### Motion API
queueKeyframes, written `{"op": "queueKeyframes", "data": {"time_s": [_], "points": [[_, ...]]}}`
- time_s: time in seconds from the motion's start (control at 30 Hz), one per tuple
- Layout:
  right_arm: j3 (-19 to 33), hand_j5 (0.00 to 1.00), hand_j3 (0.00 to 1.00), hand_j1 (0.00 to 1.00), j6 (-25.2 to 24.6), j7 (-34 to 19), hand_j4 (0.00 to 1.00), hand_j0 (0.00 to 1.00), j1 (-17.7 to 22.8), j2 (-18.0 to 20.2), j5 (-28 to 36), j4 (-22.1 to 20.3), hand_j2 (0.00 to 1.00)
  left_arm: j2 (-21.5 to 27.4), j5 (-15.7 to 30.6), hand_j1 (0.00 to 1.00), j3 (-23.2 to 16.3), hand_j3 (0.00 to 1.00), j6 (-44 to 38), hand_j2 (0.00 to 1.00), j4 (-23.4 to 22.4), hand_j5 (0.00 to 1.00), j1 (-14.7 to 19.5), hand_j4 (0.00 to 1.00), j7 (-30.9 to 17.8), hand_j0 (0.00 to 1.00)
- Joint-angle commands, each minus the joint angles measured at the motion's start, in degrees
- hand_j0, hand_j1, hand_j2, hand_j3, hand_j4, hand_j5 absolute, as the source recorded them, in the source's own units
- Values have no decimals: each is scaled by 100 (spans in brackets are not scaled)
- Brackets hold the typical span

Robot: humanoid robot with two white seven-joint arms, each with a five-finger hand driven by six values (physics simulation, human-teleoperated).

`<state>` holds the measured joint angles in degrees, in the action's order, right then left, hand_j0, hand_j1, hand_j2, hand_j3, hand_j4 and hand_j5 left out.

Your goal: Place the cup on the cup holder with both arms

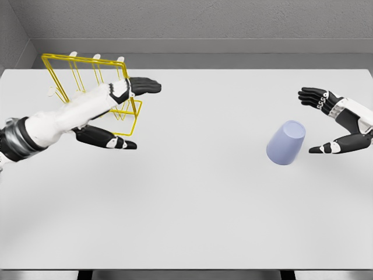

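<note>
— Where did the cup sit relative to the hands?

— The pale lavender cup (286, 142) stood upside down on the white table (192, 210), just beside the right hand (335, 119), between its upper fingers (309, 95) and its lower ones, on the side toward the table's middle. Its closed base pointed up.

— Was the right hand holding it?

— No. Its black fingers were spread wide, upper and lower sets well apart, with nothing in them. The lower fingertips were near the cup's side; whether they touched it, I couldn't tell.

— And the left hand?

— The left hand (122, 114) was well apart from the cup, reaching across the front of the yellow wire cup holder (87, 81). Its fingers were also splayed open and empty, one set stretched past the rack's right upright, the other lower, just in front of the rack's base.

— Anything on the holder?

— Only its white pegs (73, 55) stood along the top, behind the left forearm.
</note>
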<state>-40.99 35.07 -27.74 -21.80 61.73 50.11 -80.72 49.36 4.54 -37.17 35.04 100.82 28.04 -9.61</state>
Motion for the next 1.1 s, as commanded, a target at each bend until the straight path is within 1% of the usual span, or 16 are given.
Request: {"op": "queueKeyframes", "data": {"time_s": [0.0,0.07,0.1,0.13,0.17,0.2,0.23,0.33,0.43,0.53,0.57,0.6,0.73,0.87,0.97,1.07], "points": [[12,100,100,100,-7,14,100,100,0,6,42,30,100,-137,-726,100,26,100,-4,100,7,100,0,100,47,100],[12,100,100,100,-7,14,100,100,0,-29,42,109,100,-752,-665,100,272,100,-4,100,16,100,-106,100,135,100],[12,100,100,100,-7,14,100,100,-9,-38,42,179,100,-831,-200,100,298,100,-4,100,7,100,-237,100,135,100],[12,100,100,100,-7,14,100,100,-9,-55,42,241,100,-805,503,100,298,100,-4,100,7,100,-369,100,135,100],[12,100,100,100,-7,14,100,100,-9,-55,42,276,100,-752,1584,100,219,100,-4,100,7,100,-598,100,117,100],[12,100,100,100,-7,14,100,100,-9,-64,42,285,100,-638,2156,100,114,100,-4,100,-1,100,-695,100,109,100],[12,100,100,100,-7,14,100,100,-9,-73,42,346,100,-506,2657,100,-308,100,-4,100,-1,100,-677,100,100,100],[12,100,100,100,-7,5,100,100,79,-222,42,548,100,-541,2746,100,-659,100,-15,100,-1,100,-633,100,-41,100],[-155,100,100,100,-7,5,100,100,132,-477,60,1111,100,-902,2711,100,-730,100,-1825,100,-1,100,-703,100,-682,100],[-199,100,100,100,-7,5,100,100,114,-565,130,1427,100,-849,2702,100,-871,100,-1861,100,-36,100,-686,100,-735,100],[-190,100,100,100,-7,14,100,100,114,-679,156,1498,100,-823,2798,100,-862,100,-1852,100,-28,100,-695,100,-709,100],[-182,100,100,100,-35,5,100,100,114,-758,165,1524,100,-823,3307,100,-871,100,-1852,100,-36,100,-695,100,-709,100],[-173,100,100,100,-361,-21,100,100,114,-1066,288,1524,100,-884,3888,100,-871,100,-2001,100,-80,100,-651,100,-709,100],[-173,100,100,100,-466,-48,100,100,132,-1110,297,1533,100,-1025,3695,100,-765,100,-2757,100,-63,100,-660,100,-665,100],[-190,100,100,100,-475,-48,100,100,141,-1101,297,1550,100,-1341,3054,100,-546,100,-2986,100,-107,100,-686,100,-647,100],[-190,100,100,100,-475,-48,100,100,150,-1207,324,1550,100,-1693,2939,100,-396,100,-3003,100,-511,100,-686,100,-656,100]]}}
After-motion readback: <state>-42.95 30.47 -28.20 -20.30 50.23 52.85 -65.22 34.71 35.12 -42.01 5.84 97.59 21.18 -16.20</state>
